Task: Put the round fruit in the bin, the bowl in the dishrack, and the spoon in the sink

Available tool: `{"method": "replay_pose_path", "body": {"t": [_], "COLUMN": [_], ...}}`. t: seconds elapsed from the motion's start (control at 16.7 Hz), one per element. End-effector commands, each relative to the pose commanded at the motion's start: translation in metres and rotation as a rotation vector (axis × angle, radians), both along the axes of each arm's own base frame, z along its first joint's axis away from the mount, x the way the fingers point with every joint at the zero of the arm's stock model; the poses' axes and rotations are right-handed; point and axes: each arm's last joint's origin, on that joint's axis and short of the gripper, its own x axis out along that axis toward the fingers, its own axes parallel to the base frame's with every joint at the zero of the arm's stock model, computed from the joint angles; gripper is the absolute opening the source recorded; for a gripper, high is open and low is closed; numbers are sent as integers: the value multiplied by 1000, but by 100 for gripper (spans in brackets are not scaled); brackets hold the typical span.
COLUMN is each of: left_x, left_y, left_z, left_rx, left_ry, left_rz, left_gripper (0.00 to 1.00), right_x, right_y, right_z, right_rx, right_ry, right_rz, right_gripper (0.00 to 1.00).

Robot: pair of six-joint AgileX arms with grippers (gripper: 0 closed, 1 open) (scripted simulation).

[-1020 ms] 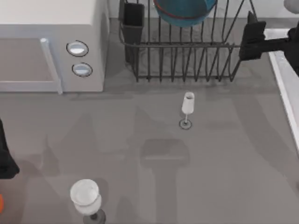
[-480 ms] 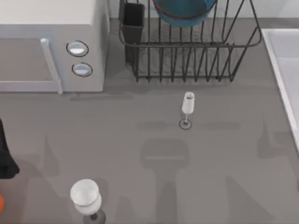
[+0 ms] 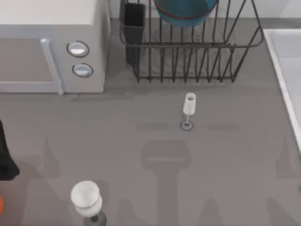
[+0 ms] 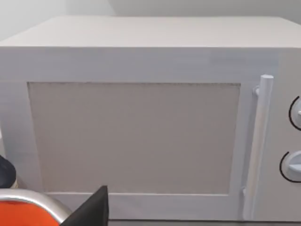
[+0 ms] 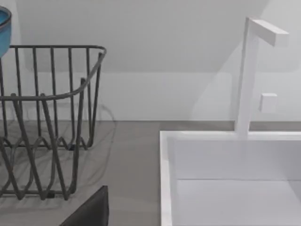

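One microwave [image 3: 51, 44] with two round knobs [image 3: 78, 48] at the table's far left corner. One dishrack [image 3: 188, 52] holding one blue bowl [image 3: 186, 10] and one black utensil cup [image 3: 134, 21]. Two stemmed glasses: one mid-table [image 3: 188, 106], one at the near edge [image 3: 86, 197]. One sink [image 3: 287, 61], one faucet [image 5: 251, 70].

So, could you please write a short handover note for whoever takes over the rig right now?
Left gripper: at the table's left side, facing the microwave.
Right gripper: facing the dishrack end and the sink.
Done: the bowl sits in the dishrack.
Left: round fruit to the bin, spoon to the sink; neither step is confirmed, so check them first.
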Motion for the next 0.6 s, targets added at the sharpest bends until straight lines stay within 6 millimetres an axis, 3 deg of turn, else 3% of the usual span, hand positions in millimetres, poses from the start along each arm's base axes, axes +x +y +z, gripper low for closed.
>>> {"method": "replay_pose_path", "body": {"t": [0.6], "left_x": [0], "left_y": [0], "left_z": [0], "left_rx": [0], "left_ry": [0], "left_rz": [0], "left_gripper": [100], "right_x": [0], "right_y": [-1], "right_z": [7], "right_rx": [-66], "right_ry": [64], "right_rz": [-4], "right_gripper": [100]}}
